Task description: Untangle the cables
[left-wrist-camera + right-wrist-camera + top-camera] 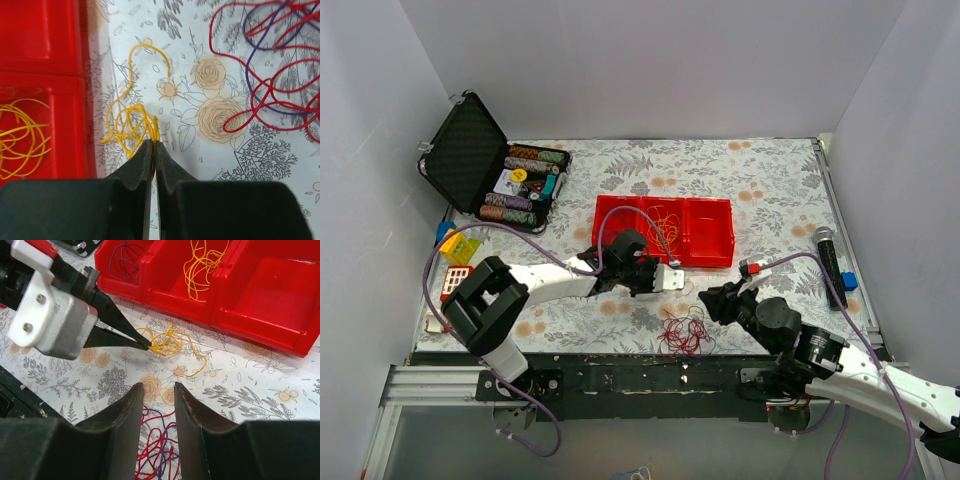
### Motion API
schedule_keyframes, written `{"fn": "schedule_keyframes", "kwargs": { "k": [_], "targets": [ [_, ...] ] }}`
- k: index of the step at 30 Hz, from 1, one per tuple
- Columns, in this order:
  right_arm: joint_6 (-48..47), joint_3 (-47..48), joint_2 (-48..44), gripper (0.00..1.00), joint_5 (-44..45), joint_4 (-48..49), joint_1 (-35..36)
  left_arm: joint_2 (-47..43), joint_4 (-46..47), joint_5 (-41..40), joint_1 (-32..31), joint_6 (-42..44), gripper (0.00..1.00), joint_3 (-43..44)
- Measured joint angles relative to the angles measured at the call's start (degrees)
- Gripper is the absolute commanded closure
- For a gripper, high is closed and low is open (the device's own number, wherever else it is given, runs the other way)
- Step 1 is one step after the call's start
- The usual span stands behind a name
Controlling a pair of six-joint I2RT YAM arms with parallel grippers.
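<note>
Loose yellow cable curl (131,125) in left gripper (154,143); red-purple tangle (270,85), perhaps knotted, nearby.

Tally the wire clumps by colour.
Yellow: 2, one yellow clump in the bin, one loose yellow clump in the left gripper
Purple: 1, purple clump in the bin
Red-purple mix: 1, tangle on the table
Total: 4

1. Two yellow bunches (131,125), I count: one right at my left claw (154,146), a second bunch (22,132) beside it in the tray (75,125).
2. One red-and-purple tangle (270,75), on the claw's other side.
3. One tray, three compartments (270,285).
4. One purple strand (125,262), in the end compartment.
</note>
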Motion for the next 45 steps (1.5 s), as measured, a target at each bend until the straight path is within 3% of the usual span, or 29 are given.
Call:
{"fn": "schedule_keyframes", "kwargs": {
  "k": [15,20,28,41,42,43,44,45],
  "targets": [
    [-1.5,3.5,-1.2,0.61,2.7,-2.5,0.0,-19.3,1.0,-3.6,-0.2,-19.6,1.0,13.4],
    [-1.5,3.8,-1.3,0.61,3.0,-3.4,0.0,-16.2,2.3,-8.7,-0.1,-23.9,1.0,15.1],
    [-1.4,4.1,-3.0,0.61,3.8,-5.4,0.0,-2.3,2.0,-21.5,1.7,-32.5,1.0,19.0],
    [-1.2,4.5,-3.8,0.6,4.7,-7.4,0.0,1.6,1.0,-30.8,2.8,-41.4,1.0,20.9],
    [-1.2,4.6,-3.8,0.6,4.7,-7.5,0.0,1.6,1.0,-31.4,2.8,-42.0,0.95,20.9],
    [-1.2,4.6,-3.8,0.6,4.7,-7.6,0.0,1.6,1.0,-32.0,2.8,-42.5,0.82,20.9],
    [-1.2,4.6,-3.8,0.6,4.7,-7.8,0.0,1.6,0.9,-32.5,2.8,-43.0,0.52,20.9],
    [-1.2,4.6,-3.8,0.6,4.7,-7.9,0.0,1.6,1.0,-32.8,2.8,-43.2,0.42,20.9]
  ]
}}
